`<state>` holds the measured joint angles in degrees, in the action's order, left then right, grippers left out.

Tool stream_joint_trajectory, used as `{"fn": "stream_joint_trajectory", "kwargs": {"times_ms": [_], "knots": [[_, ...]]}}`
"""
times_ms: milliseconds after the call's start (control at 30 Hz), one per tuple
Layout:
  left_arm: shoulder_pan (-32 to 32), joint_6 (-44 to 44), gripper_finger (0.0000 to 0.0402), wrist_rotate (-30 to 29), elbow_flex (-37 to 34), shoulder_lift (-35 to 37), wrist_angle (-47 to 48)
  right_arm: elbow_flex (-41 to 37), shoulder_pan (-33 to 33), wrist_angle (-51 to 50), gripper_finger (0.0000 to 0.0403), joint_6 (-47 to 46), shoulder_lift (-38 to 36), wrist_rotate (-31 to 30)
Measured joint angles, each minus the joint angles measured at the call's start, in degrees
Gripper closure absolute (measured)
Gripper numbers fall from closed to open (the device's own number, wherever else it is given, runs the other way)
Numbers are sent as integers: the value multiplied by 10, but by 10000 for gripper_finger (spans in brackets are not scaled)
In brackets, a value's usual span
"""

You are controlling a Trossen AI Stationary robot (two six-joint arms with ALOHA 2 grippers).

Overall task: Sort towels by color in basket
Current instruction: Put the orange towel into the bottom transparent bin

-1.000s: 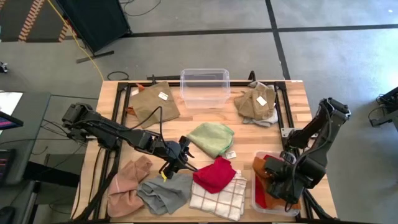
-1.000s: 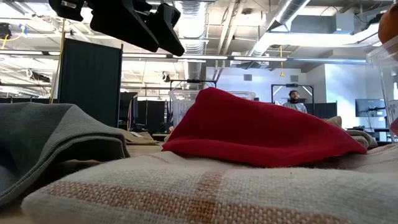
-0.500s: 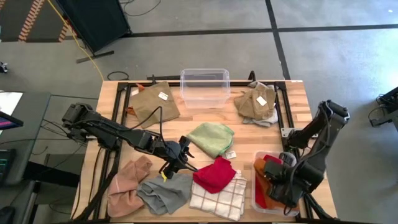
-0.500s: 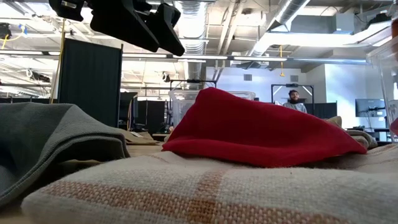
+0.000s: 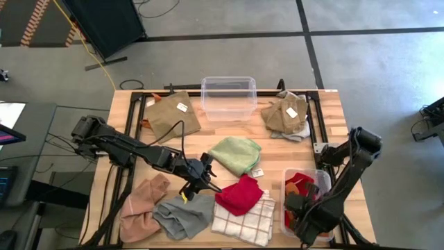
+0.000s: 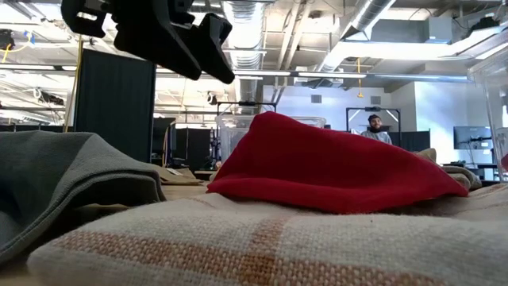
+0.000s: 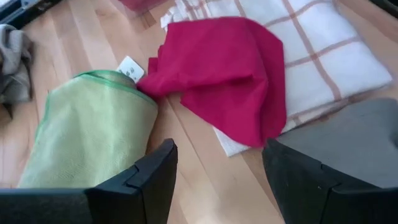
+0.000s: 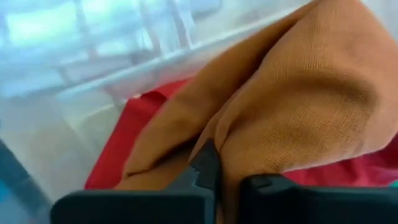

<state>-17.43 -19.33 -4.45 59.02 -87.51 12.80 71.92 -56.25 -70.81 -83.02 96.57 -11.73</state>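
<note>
High view shows the sorting barely under way: nearest the table's front edge, the right gripper [image 5: 300, 210] is down inside the clear bin [image 5: 320, 179] at the right corner, its jaws closed together against a fold of the orange towel [image 8: 298, 118] that lies on a red towel [image 8: 121, 140] there. These two appear to be the only cloths binned. Along the same front edge lie the pink towel [image 5: 141, 203], grey towel [image 5: 182, 215], checked towel [image 5: 243, 221] and another red towel [image 5: 240, 194] draped on it. Just behind them the left gripper [image 5: 199, 182] hovers with jaws apart, holding nothing, beside the green towel [image 5: 236, 154]. Farther back, a second clear bin [image 5: 228, 97] stands with no cloth visible inside, between a tan towel [image 5: 171, 112] and a small beige heap [image 5: 286, 114], all unsorted.
</note>
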Motion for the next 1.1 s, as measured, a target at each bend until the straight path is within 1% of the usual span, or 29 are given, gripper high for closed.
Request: {"fn": "stream_joint_trajectory", "kwargs": {"times_ms": [133,267,333,533,667,833,967,1100], "knots": [[0,4,177,11,0,-8,-1,0,-4,8,365,0,17,7],[0,7,177,14,0,-7,-2,0,-3,7,350,0,13,11],[0,6,177,20,0,-8,-2,0,2,0,340,-1,0,12],[0,14,177,67,0,-8,-8,0,10,-33,315,-5,-62,2],[-1,23,177,94,0,-8,-24,0,16,-42,287,-5,-107,-6],[-10,22,177,98,0,-8,-37,0,17,-39,236,-10,-146,-8],[-13,21,177,98,0,-8,-38,0,17,-37,198,-12,-161,-8],[-13,25,177,98,0,-8,-40,0,21,-37,181,-12,-169,-8]]}}
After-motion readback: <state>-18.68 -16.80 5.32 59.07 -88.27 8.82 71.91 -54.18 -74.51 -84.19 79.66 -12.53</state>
